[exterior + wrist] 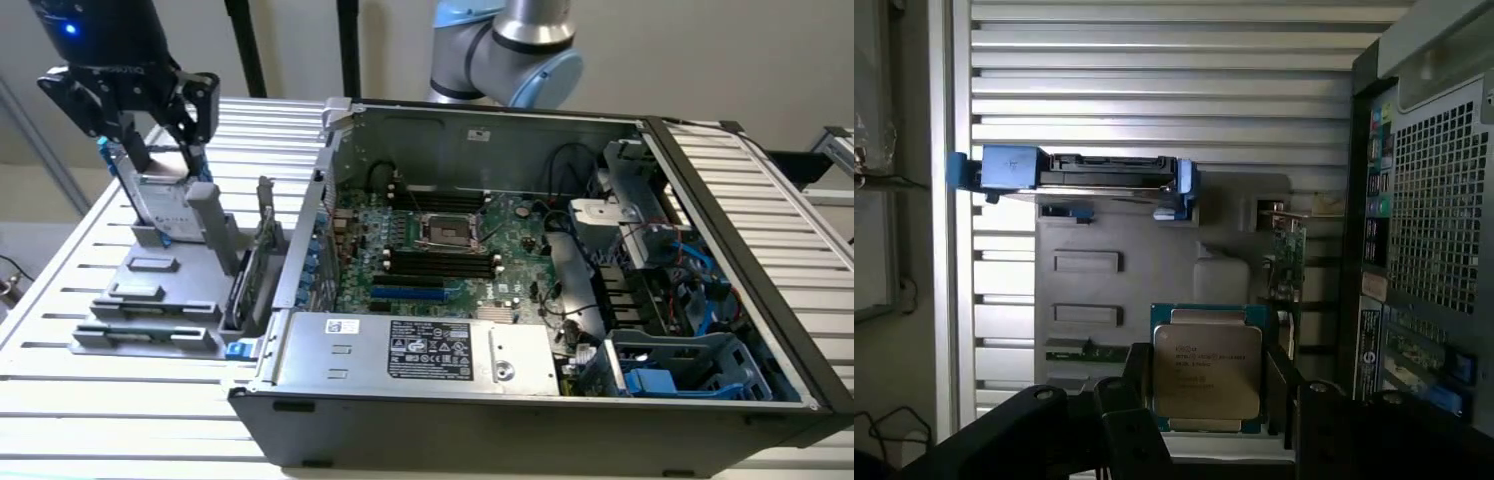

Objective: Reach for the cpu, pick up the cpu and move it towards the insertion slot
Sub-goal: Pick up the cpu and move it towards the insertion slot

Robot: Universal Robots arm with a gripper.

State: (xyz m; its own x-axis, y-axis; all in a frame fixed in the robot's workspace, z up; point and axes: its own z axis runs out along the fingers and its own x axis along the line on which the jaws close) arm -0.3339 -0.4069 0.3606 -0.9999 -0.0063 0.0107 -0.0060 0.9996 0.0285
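Jaws closed on cpu (1206, 368) by two edges, drive (1104, 172) beyond them; thin edge grip may let it tilt or drop.

cpu (1206, 368) lettering too small; side edges seemingly behind tool (1209, 392).

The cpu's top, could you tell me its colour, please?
Silvery-grey, edged in green; the cpu shows best in the wrist view.

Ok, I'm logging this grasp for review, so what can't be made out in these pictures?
- Wrist view: the lettering on the cpu is too small to read, and its underside faces away from the camera.
- Exterior view: the insertion slot has a dark centre, and its contacts are too small to tell.
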